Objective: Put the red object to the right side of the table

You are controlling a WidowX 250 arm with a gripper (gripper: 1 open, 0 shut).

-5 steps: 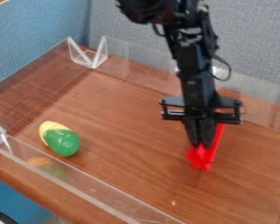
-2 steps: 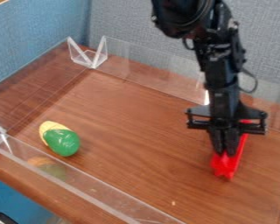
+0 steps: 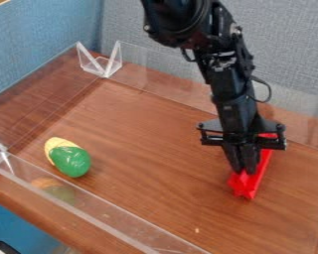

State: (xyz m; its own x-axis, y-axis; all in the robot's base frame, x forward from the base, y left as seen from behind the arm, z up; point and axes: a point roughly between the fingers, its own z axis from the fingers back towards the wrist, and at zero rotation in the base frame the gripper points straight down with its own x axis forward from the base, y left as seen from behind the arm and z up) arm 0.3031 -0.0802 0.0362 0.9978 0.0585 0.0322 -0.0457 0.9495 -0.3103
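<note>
The red object [image 3: 249, 178], a bright red bar, lies about flat at the right side of the table. My gripper [image 3: 240, 159] points steeply down and is shut on the bar near its front end. The black arm reaches in from the top middle of the camera view.
A green-and-yellow rounded object [image 3: 68, 157] lies at the left front. Low clear acrylic walls [image 3: 98, 61] edge the tabletop, with a front wall [image 3: 95, 213] close to the camera. A blue panel stands behind the table.
The gripper swung right with the red bar, then came back a little to the left. It has stayed shut on the bar throughout.
</note>
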